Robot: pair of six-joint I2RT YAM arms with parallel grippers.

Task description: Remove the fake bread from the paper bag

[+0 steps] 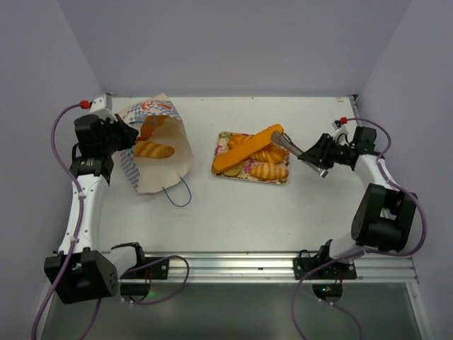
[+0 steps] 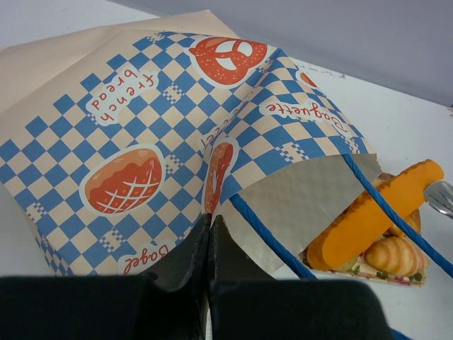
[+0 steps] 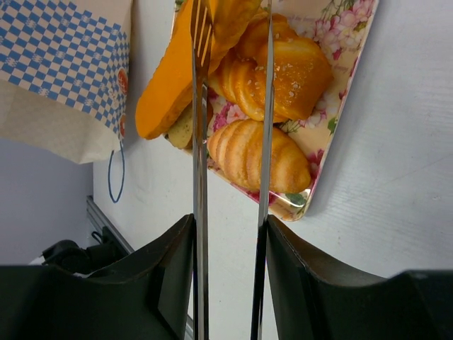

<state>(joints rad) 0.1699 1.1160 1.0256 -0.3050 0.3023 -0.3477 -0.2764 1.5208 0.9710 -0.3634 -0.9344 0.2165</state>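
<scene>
The paper bag (image 1: 161,168) lies on its side at the left, mouth toward the tray. A braided loaf (image 1: 154,149) and an orange piece (image 1: 148,129) show inside it. My left gripper (image 1: 131,134) is shut on the bag's rim (image 2: 219,188); its tips (image 2: 210,221) pinch the paper beside the blue cord handle (image 2: 269,234). My right gripper (image 1: 315,157) holds metal tongs (image 1: 290,145). In the right wrist view the tong arms (image 3: 200,142) straddle the end of a long orange stick (image 3: 170,85) resting on the tray's loaves (image 3: 258,156).
The floral tray (image 1: 284,181) sits at the table's middle with several breads on it. The bag's other blue handle (image 1: 180,195) loops onto the table toward the near edge. Grey walls close in the back and both sides.
</scene>
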